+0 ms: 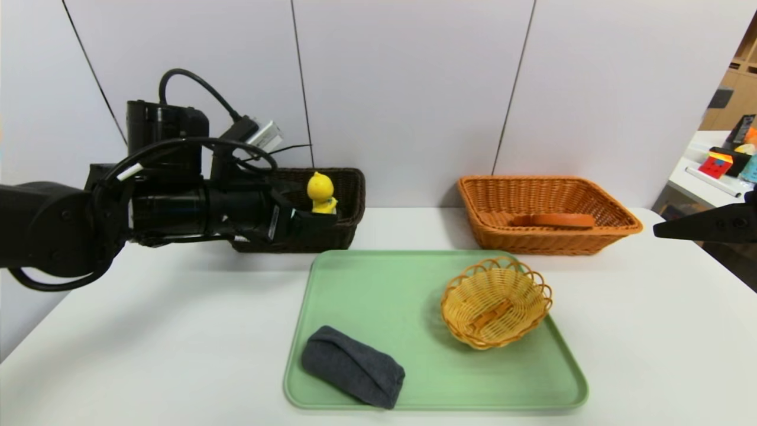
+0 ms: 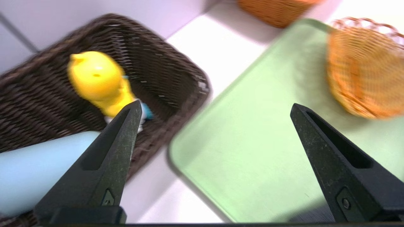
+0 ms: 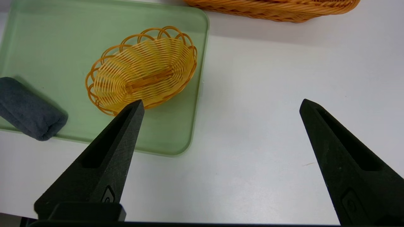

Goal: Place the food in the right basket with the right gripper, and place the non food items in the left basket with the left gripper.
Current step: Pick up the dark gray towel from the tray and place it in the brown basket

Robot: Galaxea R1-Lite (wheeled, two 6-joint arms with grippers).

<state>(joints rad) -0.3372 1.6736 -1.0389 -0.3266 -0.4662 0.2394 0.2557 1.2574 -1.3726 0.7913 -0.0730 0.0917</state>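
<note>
The yellow duck toy [image 1: 321,192] [image 2: 98,82] stands upright in the dark brown left basket [image 1: 349,183] [image 2: 164,66]. The blue-grey cup [image 2: 34,170] lies beside it; the head view hides it behind my arm. My left gripper [image 1: 307,220] [image 2: 216,104] hangs open and empty by that basket's front right corner, over the tray's far left corner. The dark grey folded towel lies on the tray's near left. The bread slice [image 1: 553,220] lies in the orange-tan right basket [image 1: 615,207] [image 3: 274,12]. My right gripper [image 1: 662,231] [image 3: 222,101] is open and empty above bare table right of the tray.
A green tray [image 1: 384,284] [image 2: 252,142] [image 3: 186,126] sits mid-table and carries a small round yellow wicker bowl [image 1: 495,302] [image 2: 366,69] [image 3: 142,69] on its right side. A grey panelled wall stands right behind both baskets. A side table with coloured objects [image 1: 718,163] is at far right.
</note>
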